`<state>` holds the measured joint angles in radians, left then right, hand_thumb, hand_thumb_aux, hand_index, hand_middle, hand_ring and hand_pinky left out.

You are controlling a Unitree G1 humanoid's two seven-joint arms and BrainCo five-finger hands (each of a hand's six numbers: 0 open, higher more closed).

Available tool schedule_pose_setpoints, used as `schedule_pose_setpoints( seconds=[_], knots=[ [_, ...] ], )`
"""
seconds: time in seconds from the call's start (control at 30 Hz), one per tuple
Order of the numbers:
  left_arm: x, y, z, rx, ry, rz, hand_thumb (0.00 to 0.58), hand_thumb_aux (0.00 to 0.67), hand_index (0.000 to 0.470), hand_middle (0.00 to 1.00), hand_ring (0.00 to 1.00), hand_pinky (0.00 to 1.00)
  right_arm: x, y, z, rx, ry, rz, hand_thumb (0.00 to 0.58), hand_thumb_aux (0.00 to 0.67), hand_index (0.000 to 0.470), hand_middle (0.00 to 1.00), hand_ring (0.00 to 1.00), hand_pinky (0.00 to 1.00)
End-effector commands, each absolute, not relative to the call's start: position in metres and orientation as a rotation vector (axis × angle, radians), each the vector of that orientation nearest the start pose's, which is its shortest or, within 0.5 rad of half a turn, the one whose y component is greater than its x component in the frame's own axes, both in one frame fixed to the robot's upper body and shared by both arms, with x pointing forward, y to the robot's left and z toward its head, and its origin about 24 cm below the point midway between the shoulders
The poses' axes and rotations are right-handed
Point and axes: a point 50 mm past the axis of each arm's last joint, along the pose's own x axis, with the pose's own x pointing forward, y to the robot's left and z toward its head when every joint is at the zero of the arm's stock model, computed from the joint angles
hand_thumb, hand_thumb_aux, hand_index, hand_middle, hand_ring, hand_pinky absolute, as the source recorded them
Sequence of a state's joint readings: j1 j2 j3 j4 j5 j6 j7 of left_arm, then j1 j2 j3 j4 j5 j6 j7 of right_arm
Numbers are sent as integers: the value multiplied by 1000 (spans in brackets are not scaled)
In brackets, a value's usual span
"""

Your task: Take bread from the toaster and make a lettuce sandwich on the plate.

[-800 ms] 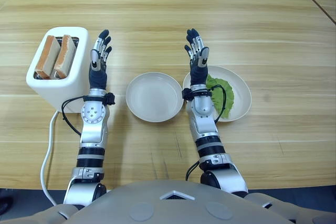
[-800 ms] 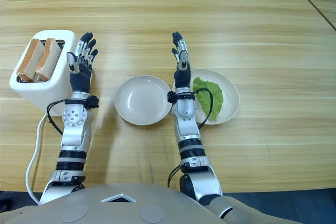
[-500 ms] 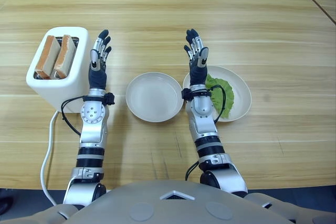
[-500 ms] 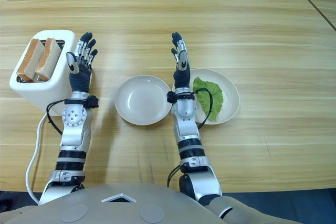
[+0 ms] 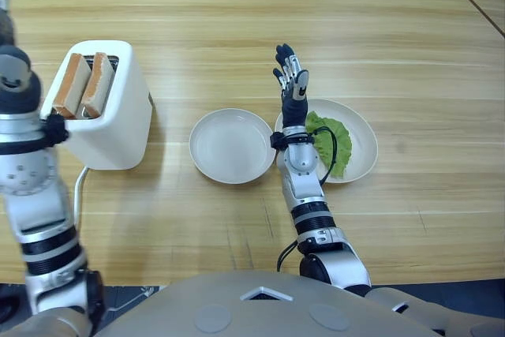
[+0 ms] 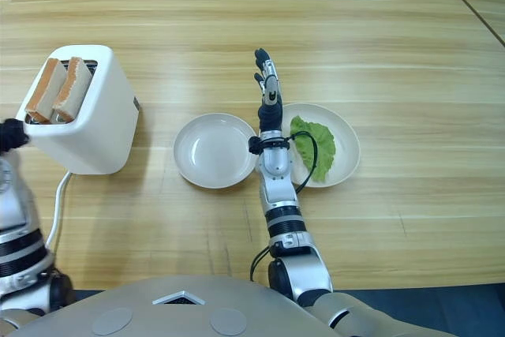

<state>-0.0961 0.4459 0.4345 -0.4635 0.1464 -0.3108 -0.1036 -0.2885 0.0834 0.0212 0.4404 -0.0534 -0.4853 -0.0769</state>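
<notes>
The robot's right hand [image 5: 292, 91] stands upright above the light wooden plank table [image 5: 331, 21], edge-on to the camera. Its fingers are straight, held close together and gripping nothing. Just to the left of this hand, and slightly nearer the robot, lies a shallow round cream plate [image 5: 207, 147]. To the hand's right lies a second round cream plate [image 5: 361, 147], its left rim passing under the wrist. A ruffled green lettuce leaf [image 5: 331, 136] lies flat on that second plate, just beside the wrist on its right. The 2 plates sit side by side with their rims close together, and the right forearm crosses above the spot where they come nearest.

The left hand [image 5: 12, 76] is raised close to the camera at the left edge of the left eye view. It is open.

Just to the right of the left hand stands a boxy white toaster [image 5: 114, 128]. In its top slots, 2 slices of browned bread [image 5: 85, 84] stand upright side by side, with their upper edges sticking out above the casing. A white power cord [image 5: 76, 187] leaves the toaster's base on the side nearest the robot and runs toward the table's near edge, beside the left forearm. From the right hand, the toaster is well off to the left, with the shallow round cream plate between them.
</notes>
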Motion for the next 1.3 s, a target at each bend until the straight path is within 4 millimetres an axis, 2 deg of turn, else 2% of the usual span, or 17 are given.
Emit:
schedule_pose_setpoints(
  seconds=[0.03,0.1,0.17,0.3,0.4,0.8,1.03,1.13,1.17,1.2,1.23,1.27,1.3],
  knots=[
    [196,284,245,1143,-727,350,0,0,0,0,0,0,299,-100,62,55,-320,53,0,0,0,0,0,0],
    [202,298,233,1354,-572,357,0,0,0,0,0,0,299,-100,62,56,-318,51,0,0,0,0,0,0],
    [209,309,211,1481,-413,299,0,0,0,0,0,0,299,-101,62,55,-317,50,0,0,0,0,0,0],
    [215,325,180,1615,-253,215,0,0,0,0,0,0,300,-102,61,54,-313,49,0,0,0,0,0,0],
    [218,331,168,1646,-227,194,0,0,0,0,0,0,300,-103,60,55,-308,49,0,0,0,0,0,0],
    [234,329,144,1678,-171,133,0,0,0,0,0,0,300,-103,58,69,-296,45,0,0,0,0,0,0],
    [236,327,143,1660,-187,137,0,0,0,0,0,0,299,-103,57,74,-293,45,0,0,0,0,0,0],
    [237,322,145,1599,-223,133,0,0,0,0,0,0,299,-103,56,73,-289,46,0,0,0,0,0,0],
    [237,320,144,1580,-230,126,187,118,83,0,0,0,299,-103,56,73,-288,46,0,0,0,0,0,0],
    [237,319,143,1563,-233,117,447,349,245,0,0,0,299,-103,56,72,-288,45,0,0,0,0,0,0],
    [237,317,142,1548,-236,110,530,473,332,0,0,0,299,-103,56,72,-288,44,0,0,0,0,0,0],
    [237,315,142,1532,-247,101,580,670,470,0,0,0,299,-103,56,71,-287,45,0,0,0,0,0,0],
    [236,311,142,1514,-258,84,580,670,470,0,0,0,299,-103,56,70,-287,45,0,0,0,0,0,0]
  ],
)
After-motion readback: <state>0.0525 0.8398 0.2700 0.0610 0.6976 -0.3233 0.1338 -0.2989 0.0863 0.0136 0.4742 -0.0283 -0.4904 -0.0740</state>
